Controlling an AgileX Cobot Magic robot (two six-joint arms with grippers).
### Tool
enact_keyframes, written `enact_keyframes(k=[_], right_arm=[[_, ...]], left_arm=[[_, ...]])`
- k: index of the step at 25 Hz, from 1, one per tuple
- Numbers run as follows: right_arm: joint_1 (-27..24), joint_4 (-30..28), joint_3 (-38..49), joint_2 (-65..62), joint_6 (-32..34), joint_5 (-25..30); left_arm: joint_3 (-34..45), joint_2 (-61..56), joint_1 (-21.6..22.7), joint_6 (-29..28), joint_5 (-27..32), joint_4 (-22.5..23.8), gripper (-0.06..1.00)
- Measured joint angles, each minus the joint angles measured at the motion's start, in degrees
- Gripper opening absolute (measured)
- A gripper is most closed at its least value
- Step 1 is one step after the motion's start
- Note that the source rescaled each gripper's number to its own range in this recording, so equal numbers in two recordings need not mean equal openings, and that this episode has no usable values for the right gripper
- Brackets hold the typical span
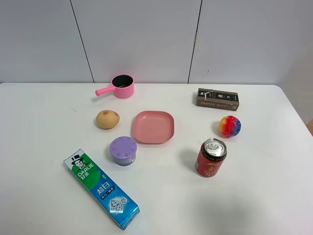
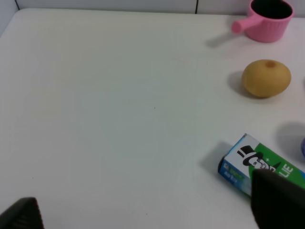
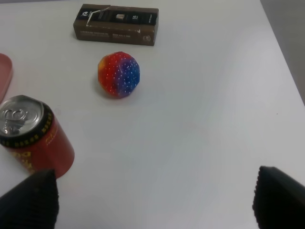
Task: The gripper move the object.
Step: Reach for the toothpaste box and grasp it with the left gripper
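The long toothpaste box (image 1: 101,188), green at its top-hatted-face end fading to blue, lies flat on the near-left part of the white table (image 1: 44,127), long axis diagonal with the green end far-left, while the left gripper (image 2: 147,212) and right gripper (image 3: 155,200) both gape wide, holding nothing.

L gripper (image 2: 148,210): only the tips of its two fingers (image 2: 279,202) show, both matte black. One is a broad, blunt block w/ a slanted upper edge, badly blurred (too close to the cam for any detail). Its opposite no. is a smaller dark wedge w/ a faint grainy texture.

R gripper (image 3: 155,199): two black fingers (image 3: 29,200) again, approx. the same size, tips rounded off, faces covered in fine ribbing like a rubber pad.
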Motion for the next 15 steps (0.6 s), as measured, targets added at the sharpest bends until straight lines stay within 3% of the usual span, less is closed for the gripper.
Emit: enact_keyframes(k=[1, 15], right_arm=[[0.0, 0.0, 0.0, 0.0, 0.0, 0.0], [0.0, 0.0, 0.0, 0.0, 0.0, 0.0]], left_arm=[[0.0, 0.0, 0.0, 0.0, 0.0, 0.0, 0.70], [0.0, 0.0, 0.0, 0.0, 0.0, 0.0, 0.70]])
